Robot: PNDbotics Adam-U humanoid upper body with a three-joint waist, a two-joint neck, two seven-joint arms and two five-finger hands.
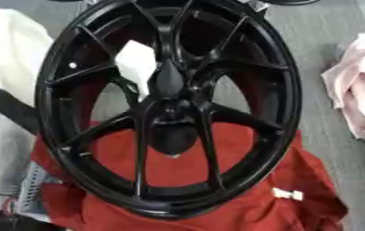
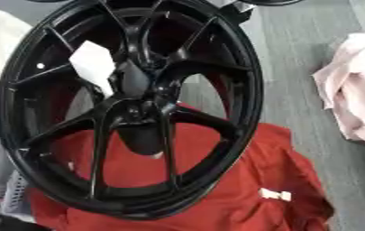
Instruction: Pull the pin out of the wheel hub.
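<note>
Because the black wheel hub point(image 1: 169, 108) lies face up above the red cloth point(image 1: 216, 198), its spoked face is turned up toward the head camera and the centre is easy to reach. A dark shape sits over the centre bore point(image 1: 168, 81), tapering upward, with a rounded dark mass just below it between the lower spokes; I cannot tell whether this is a robot hand, the pin, or part of the hub itself, so I cannot tell the state of either hand, and no hand shows clearly in either view. The pin cannot be picked out on its own; by judgement it lies at that centre. A white tag point(image 2: 94, 61) hangs among the upper-left spokes. A pink cloth point(image 1: 358, 85) lies well apart at the right on the grey floor point(image 1: 319, 27).
</note>
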